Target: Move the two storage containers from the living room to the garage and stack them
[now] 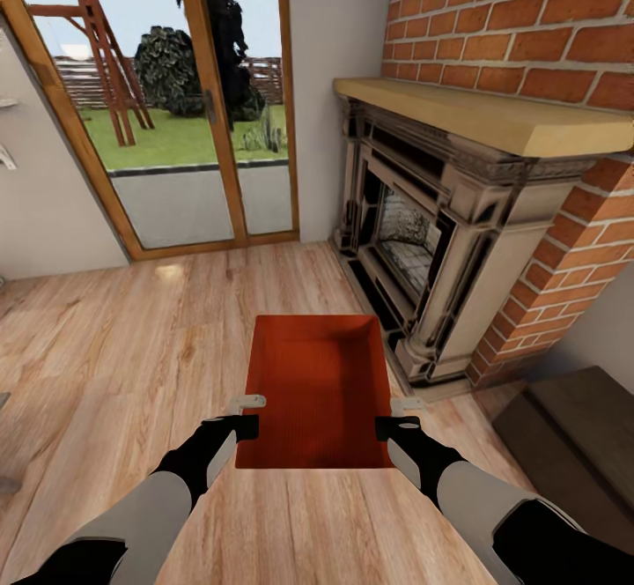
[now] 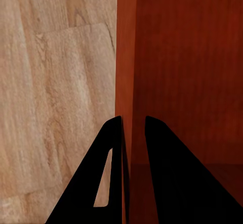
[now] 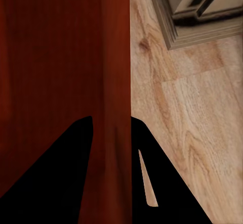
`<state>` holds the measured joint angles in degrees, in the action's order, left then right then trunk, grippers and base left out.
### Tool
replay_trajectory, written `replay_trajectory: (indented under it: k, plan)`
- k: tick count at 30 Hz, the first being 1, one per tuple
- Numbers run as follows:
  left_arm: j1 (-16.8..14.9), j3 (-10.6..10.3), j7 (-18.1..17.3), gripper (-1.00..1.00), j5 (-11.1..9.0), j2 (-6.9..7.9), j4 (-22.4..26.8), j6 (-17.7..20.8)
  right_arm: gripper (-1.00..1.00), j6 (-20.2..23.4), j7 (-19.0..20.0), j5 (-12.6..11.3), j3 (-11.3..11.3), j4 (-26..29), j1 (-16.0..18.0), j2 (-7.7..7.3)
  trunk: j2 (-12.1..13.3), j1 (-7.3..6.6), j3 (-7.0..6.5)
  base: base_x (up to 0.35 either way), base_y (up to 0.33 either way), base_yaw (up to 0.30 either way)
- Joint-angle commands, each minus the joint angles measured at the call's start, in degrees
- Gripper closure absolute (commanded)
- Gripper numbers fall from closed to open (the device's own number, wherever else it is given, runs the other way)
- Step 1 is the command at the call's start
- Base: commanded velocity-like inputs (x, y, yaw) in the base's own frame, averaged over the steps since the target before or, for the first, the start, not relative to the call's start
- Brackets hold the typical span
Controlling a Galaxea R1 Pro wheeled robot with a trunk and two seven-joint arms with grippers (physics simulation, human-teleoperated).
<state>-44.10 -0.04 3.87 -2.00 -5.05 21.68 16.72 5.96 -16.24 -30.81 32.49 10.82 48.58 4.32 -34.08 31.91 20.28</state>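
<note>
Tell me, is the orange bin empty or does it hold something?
Empty: the head view shows the storage container with a bare ribbed bottom.

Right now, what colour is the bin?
Orange-red, best seen in the head view: the bin.

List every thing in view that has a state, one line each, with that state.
storage container: open-topped, empty, upright, gripped at both side walls.
left claw: shut on the container's left wall, one finger outside, one inside.
right claw: shut on the container's right wall, straddling it likewise.
glass door: closed.
fireplace: unlit.
</note>
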Motion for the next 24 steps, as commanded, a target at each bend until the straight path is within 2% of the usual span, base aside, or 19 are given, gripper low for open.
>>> replay_trajectory:
  k: [1,24]
  plan:
    - [0.0,0.3,0.4,1.00,-1.1,-0.04,-0.1,0.3,1.00,0.4,1.0,0.3,0.6,0.5,0.0,-0.01,-0.1,0.02,-0.01,0.000,0.000,0.000]
    - [0.0,0.3,0.4,1.00,-1.1,-0.04,-0.1,0.3,1.00,0.4,1.0,0.3,0.9,0.5,0.0,-0.01,-0.1,0.02,-2.07,0.000,0.000,0.000]
